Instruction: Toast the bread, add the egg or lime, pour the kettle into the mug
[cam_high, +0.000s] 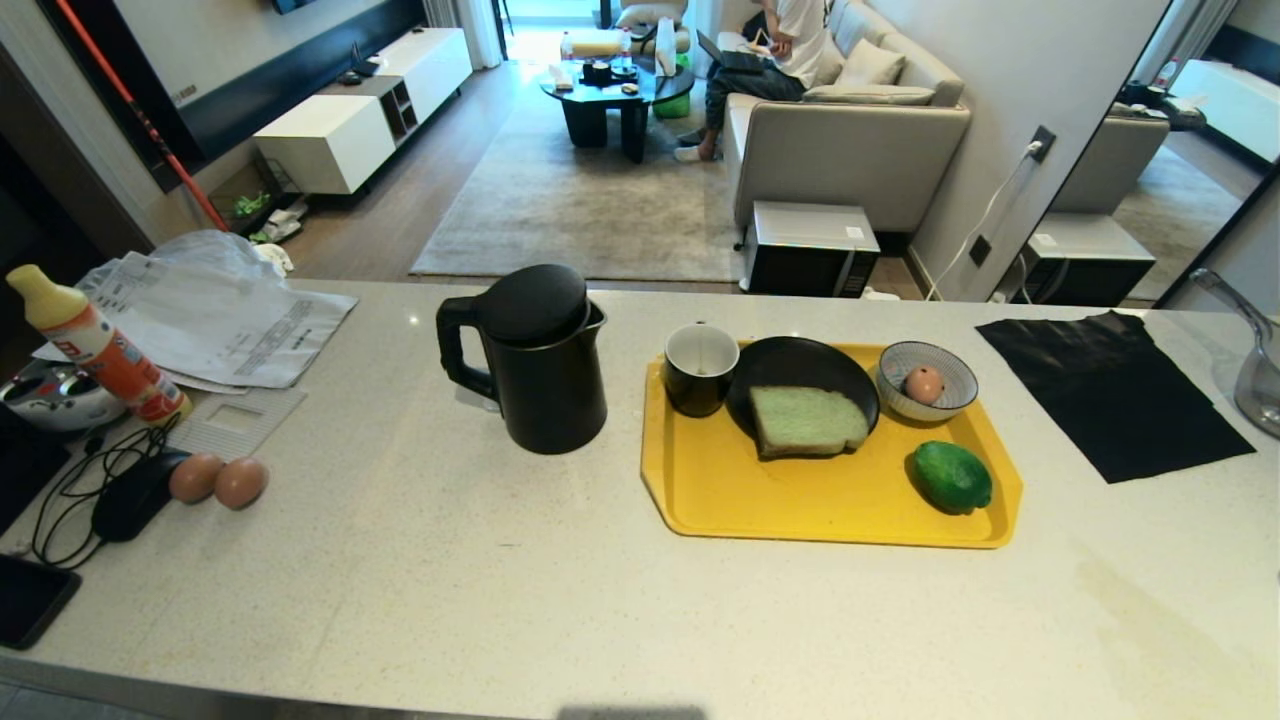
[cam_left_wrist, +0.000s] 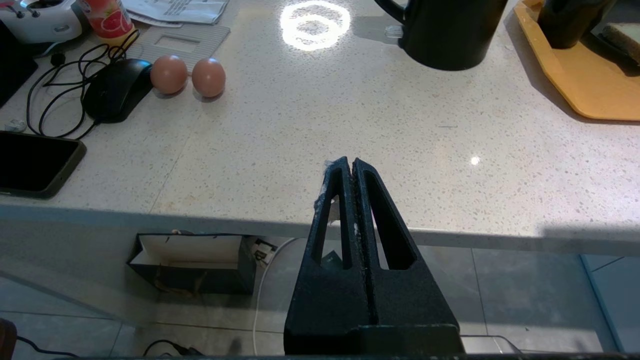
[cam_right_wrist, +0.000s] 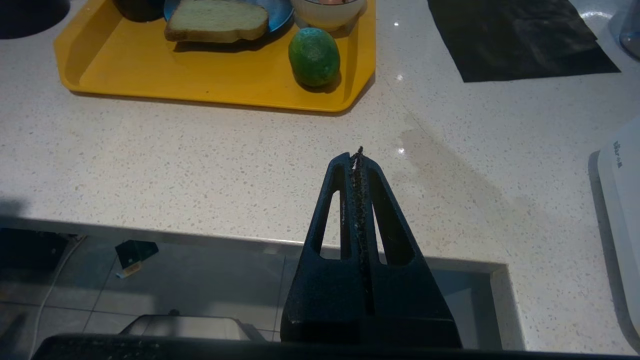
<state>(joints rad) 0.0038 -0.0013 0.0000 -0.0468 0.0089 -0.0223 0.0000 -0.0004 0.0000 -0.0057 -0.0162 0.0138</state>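
Right, both arms parked at the near counter edge: left gripper (cam_left_wrist: 349, 162) and right gripper (cam_right_wrist: 358, 154) each clenched on nothing. Kettle (cam_high: 530, 358) stands upright on the counter (cam_high: 420, 560), just left of the yellow tray (cam_high: 800, 500). On the tray: mug (cam_high: 700, 368) far left, bread (cam_high: 806, 421) on a black plate (cam_high: 800, 365), striped bowl (cam_high: 928, 380) with an egg (cam_high: 924, 384) far right, lime (cam_high: 951, 477) near right. Two more eggs (cam_high: 218, 480) sit far left on the counter beside a mouse (cam_high: 135, 495).
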